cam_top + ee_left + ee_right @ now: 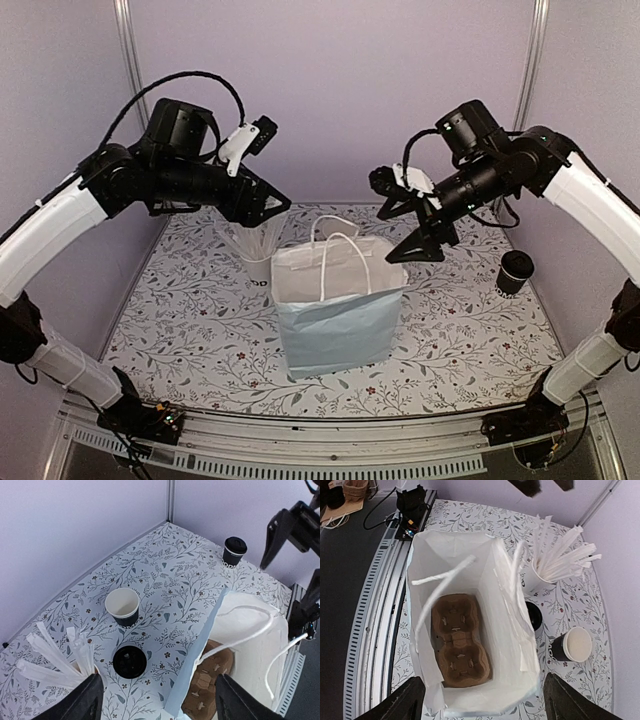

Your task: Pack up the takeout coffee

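Both open, left claw (157, 695) and right claw (482, 690) hover over the bag (340, 300), its tray (460, 640) ready for coffee; open cup (123, 607) and lidded cup (234, 551) stand unpacked on the surface (180, 320).

I see a pale blue paper bag (340, 325) upright mid-table, mouth open, white inside, white cord handles (335, 240) standing up. A brown pulp cup carrier (460, 640) lies flat on the bag's bottom. White cup of wrapped straws (257, 262) sits just beside the bag's far-left corner, straws fanned. Flat black round lid (129, 662) is on the table between straw cup and bag. Leaf-print table cover (170, 320), plain lilac walls (330, 90), metal rail (330, 440) along the near edge.
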